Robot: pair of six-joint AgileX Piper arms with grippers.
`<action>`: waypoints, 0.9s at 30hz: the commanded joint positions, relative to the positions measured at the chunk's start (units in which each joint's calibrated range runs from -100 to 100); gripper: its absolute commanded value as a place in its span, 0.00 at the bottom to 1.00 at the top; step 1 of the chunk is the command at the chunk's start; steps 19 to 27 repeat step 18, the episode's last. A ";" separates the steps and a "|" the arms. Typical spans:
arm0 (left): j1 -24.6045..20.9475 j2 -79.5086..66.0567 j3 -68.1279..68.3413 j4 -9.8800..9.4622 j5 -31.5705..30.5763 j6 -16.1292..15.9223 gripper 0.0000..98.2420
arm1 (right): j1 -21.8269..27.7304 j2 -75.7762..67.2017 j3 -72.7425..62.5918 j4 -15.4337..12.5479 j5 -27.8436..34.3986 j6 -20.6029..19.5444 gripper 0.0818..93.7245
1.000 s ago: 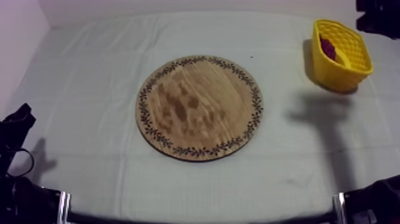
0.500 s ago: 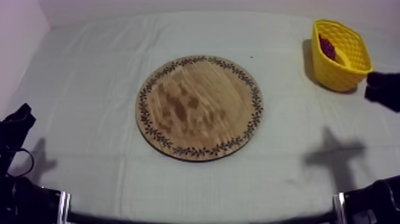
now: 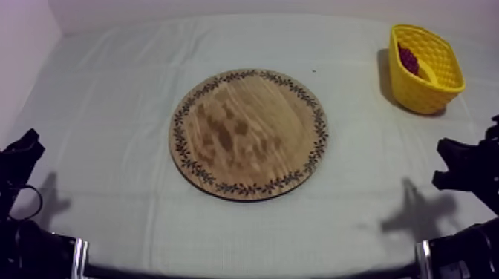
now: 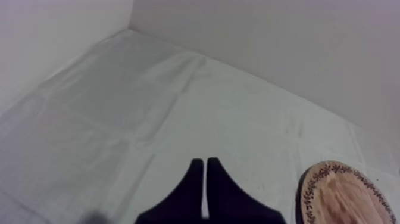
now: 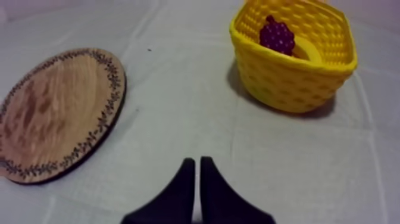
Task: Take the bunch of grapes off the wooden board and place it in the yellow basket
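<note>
Right side: the right gripper (image 5: 197, 162) hangs over the bare cloth (image 3: 111, 67), its two black fingers pressed together into a narrow wedge with nothing between them. It points toward the gap between board and basket and touches neither.
Left side: the left gripper (image 4: 205, 162) sits low at its own edge of the table, fingers likewise pressed together and empty, with the board's patterned rim just off to one side.
The fruit: the bunch of grapes (image 5: 277, 34) lies inside the yellow basket (image 5: 294, 77), close to the left wall, next to a yellow curved piece (image 5: 308, 50) too hidden to name.
Centre of table: the wooden board (image 3: 249, 133) lies flat with nothing on it.
Far corner: from above, the basket stands upright at the table's far right, well apart from the board.
Step in hand: judging by the fruit in the basket and the empty fingers, the placing looks done and the right arm appears to be heading to rest.
Doing it well: draw the arm back along a line that stays clear of the basket's near wall, and keep the closed fingers high enough above the cloth not to drag it.
Watch for: the basket looks light. A brush from the arm could likely tip it or slide it and spill the grapes.
</note>
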 commanded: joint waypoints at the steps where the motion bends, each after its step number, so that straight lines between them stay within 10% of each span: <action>1: -0.01 0.03 0.04 0.01 0.03 -0.02 0.00 | -0.42 -2.63 0.10 -0.03 -0.53 0.27 0.00; 27: -0.01 0.03 0.04 0.01 0.03 0.00 0.00 | 0.20 -6.17 0.43 0.15 -1.35 5.67 0.00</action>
